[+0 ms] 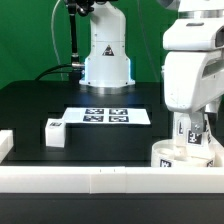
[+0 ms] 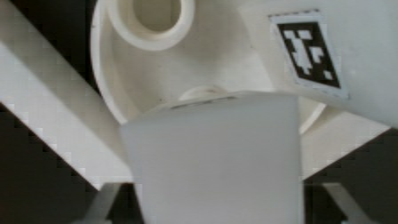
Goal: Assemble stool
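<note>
My gripper (image 1: 190, 136) is at the exterior view's right, close to the front rail, and is shut on a white stool leg (image 1: 189, 140). It holds the leg upright on the round white seat disc (image 1: 166, 155). In the wrist view the leg (image 2: 214, 150) fills the middle between my gripper's (image 2: 217, 208) dark fingers (image 2: 111, 200). Its far end meets the seat disc (image 2: 128, 75), beside an open socket (image 2: 157, 18). A tagged white part (image 2: 306, 50) stands next to it. A loose tagged leg (image 1: 54, 132) lies on the black table at the exterior view's left.
The marker board (image 1: 105, 116) lies flat mid-table. The long white rail wall (image 1: 90, 180) runs along the front edge, with a short arm (image 1: 4, 146) at the left. The arm's base (image 1: 105, 55) stands at the back.
</note>
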You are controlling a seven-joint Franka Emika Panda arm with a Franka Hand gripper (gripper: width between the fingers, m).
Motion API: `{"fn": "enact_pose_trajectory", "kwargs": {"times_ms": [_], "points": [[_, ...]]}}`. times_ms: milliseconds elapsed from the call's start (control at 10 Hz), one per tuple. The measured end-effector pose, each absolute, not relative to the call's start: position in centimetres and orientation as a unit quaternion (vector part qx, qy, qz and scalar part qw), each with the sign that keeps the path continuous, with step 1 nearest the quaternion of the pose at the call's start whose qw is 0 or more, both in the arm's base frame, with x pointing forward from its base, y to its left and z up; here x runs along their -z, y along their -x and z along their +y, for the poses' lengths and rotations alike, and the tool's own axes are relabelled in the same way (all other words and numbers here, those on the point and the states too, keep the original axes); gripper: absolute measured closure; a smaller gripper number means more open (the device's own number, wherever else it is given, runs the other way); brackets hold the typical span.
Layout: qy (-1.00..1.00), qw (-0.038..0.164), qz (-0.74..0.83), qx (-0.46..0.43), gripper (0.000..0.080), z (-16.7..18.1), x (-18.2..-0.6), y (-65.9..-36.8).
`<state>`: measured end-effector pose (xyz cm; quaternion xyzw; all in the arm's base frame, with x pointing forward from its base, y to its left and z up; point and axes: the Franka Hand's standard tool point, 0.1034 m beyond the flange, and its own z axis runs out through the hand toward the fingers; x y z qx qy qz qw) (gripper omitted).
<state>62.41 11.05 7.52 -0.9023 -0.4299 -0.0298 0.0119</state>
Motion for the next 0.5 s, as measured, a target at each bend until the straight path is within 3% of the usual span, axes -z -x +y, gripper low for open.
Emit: {"fn": "enact_pose_trajectory", "kwargs": {"times_ms": [200, 500], "points": [[0.911, 0.013, -0.411, 0.030, 0.0450, 11.05, -7.52, -62.41], [0.971, 0.019, -0.235, 0.026, 0.0450, 11.23, -7.44, -62.35]]}}
